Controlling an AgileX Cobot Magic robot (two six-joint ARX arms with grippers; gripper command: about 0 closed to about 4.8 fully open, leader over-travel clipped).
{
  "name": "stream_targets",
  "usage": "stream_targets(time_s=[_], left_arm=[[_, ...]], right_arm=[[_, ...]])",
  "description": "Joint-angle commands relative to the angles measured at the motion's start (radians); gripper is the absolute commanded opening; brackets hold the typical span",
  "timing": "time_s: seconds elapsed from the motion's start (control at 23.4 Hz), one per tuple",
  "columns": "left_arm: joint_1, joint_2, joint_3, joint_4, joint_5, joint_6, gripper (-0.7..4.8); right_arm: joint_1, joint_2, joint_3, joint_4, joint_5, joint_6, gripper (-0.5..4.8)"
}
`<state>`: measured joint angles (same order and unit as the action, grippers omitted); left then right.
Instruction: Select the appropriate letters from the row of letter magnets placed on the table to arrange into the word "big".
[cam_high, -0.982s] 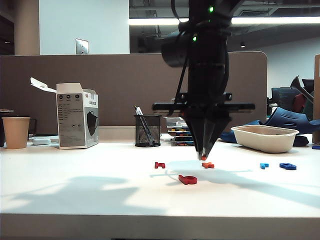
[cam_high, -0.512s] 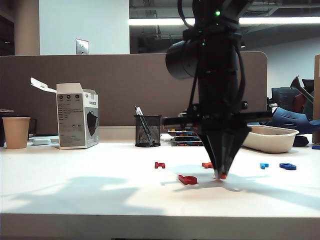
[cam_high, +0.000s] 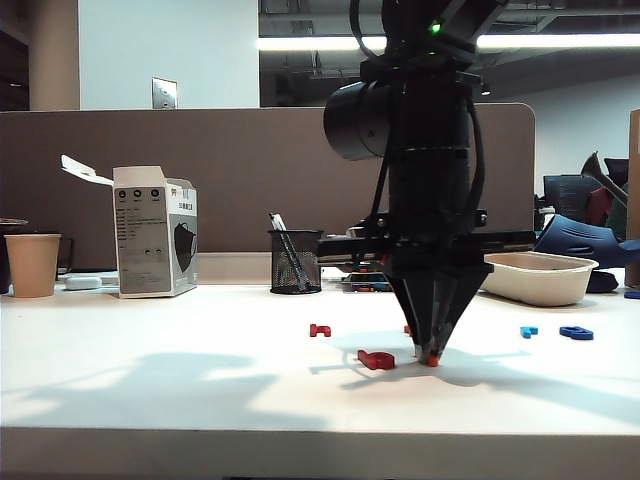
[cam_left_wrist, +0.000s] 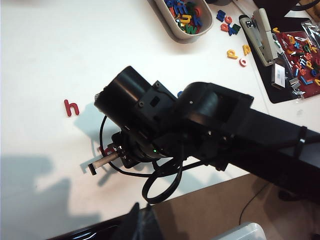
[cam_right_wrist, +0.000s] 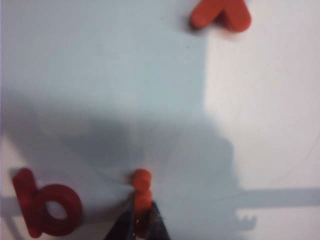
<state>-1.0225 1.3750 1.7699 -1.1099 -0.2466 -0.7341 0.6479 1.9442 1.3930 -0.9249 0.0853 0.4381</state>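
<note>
On the white tabletop (cam_high: 150, 400), the right tool (cam_high: 431, 357), pressed together on the thin orange "i" (cam_right_wrist: 141, 192), has carried it nearer from the far row and now holds it just right of the red "b" (cam_high: 376, 359), so 2 letters of "big" are nearly placed. The dark blue letter (cam_high: 575, 332) waits far right. Readable letters: "b" and a dark red "h" (cam_left_wrist: 71, 107); the left tool is shut on nothing.

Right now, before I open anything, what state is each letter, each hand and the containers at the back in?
Right hand: shut on the thin orange bar letter, down at the white table.
Red looped b letter: flat, beside the bar.
Dark red blocky h letter: flat, untouched.
Light blue letter: flat, in the row.
Dark blue looped letter: flat, unpicked.
Left hand: shut on nothing.
Mesh pen cup: upright.
White carton: flap open.
</note>
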Motion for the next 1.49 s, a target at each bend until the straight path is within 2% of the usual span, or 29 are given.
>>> stream_targets(time_s=[0.04, 0.3, 0.64, 0.85, 1.28, 1.49], left_arm=[[0.000, -0.003, 0.002, 0.012, -0.003, 0.000, -0.05], [0.000, -0.003, 0.002, 0.012, -0.003, 0.000, -0.05], [0.000, -0.003, 0.002, 0.011, -0.003, 0.000, -0.05], [0.000, -0.003, 0.002, 0.012, -0.003, 0.000, -0.05], [0.000, -0.003, 0.002, 0.012, -0.003, 0.000, -0.05], [0.000, -0.003, 0.002, 0.011, -0.003, 0.000, -0.05]], right_arm=[[0.000, 0.008, -0.025, -0.043, -0.001, -0.001, 0.73], [0.000, 0.008, -0.024, -0.037, -0.013, -0.001, 0.95], [0.000, 0.000, -0.024, -0.035, -0.062, -0.001, 0.95], [-0.001, -0.031, -0.023, -0.031, -0.058, -0.001, 1.17], [-0.010, -0.068, -0.018, -0.012, -0.051, -0.001, 1.17], [-0.057, -0.078, 0.025, -0.045, -0.011, -0.019, 1.17]])
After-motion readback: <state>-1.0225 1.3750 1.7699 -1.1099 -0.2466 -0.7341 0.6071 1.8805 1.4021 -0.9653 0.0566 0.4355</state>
